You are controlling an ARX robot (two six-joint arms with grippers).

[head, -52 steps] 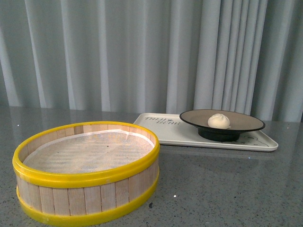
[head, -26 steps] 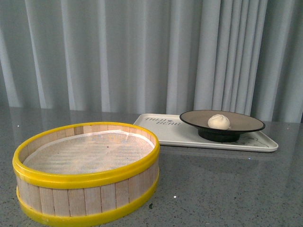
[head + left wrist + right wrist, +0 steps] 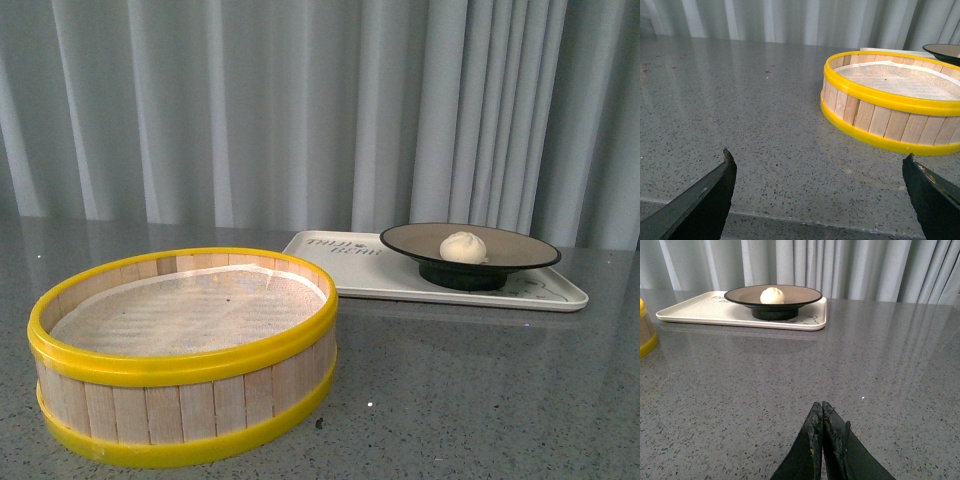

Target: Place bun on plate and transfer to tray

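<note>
The small off-white pleated steamed bun, likely soft and best pinched gently by its sides, sits on the black-rimmed tan round plate resting on the cream rectangular tray at far right, left gripper jaws spread, right gripper jaws pressed together.

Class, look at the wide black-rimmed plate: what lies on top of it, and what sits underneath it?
On the wide beige plate with a black rim rests one small off-white steamed bun. Beneath it lies the flat cream-white rectangular tray; the tray surface directly under the plate's black base is hidden.
</note>
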